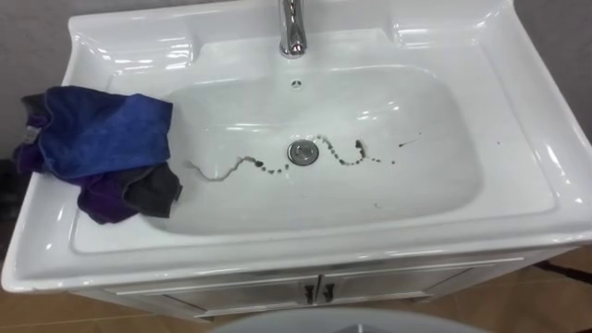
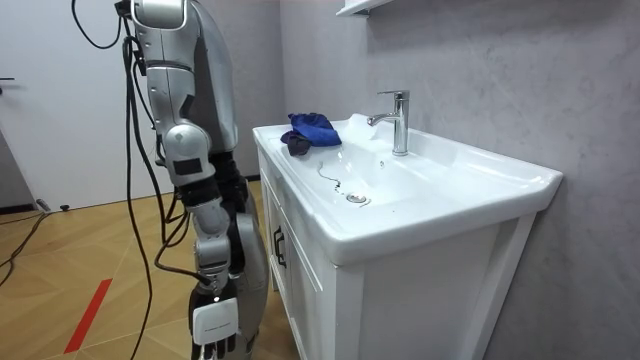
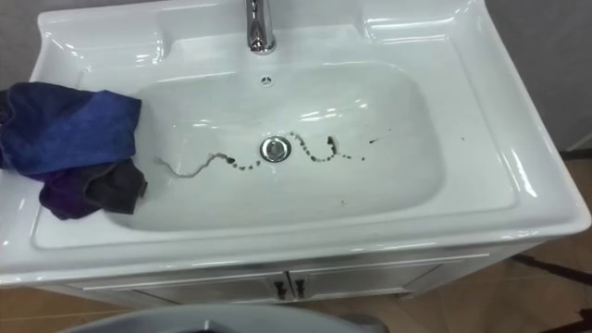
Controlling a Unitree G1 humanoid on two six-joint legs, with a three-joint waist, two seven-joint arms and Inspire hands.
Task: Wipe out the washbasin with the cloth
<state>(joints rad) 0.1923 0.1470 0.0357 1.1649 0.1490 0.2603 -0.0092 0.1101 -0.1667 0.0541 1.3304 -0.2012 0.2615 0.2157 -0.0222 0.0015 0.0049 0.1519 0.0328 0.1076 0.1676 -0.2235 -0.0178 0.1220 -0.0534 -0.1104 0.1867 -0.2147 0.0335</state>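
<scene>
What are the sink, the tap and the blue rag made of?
Sink: likely glazed ceramic, white and glossy with bright glints. Tap: metal, seemingly chromed, mirror-shiny. Rag: soft cloth, perhaps microfibre, matt and crumpled in folds.

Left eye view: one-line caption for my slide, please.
White basin with a wavy dark dirt trail crossing the drain, a blue cloth bunched on its left rim, faucet behind.

The faucet (image 1: 292,28) and right hand (image 2: 213,325) are cropped by frame edges.
</scene>
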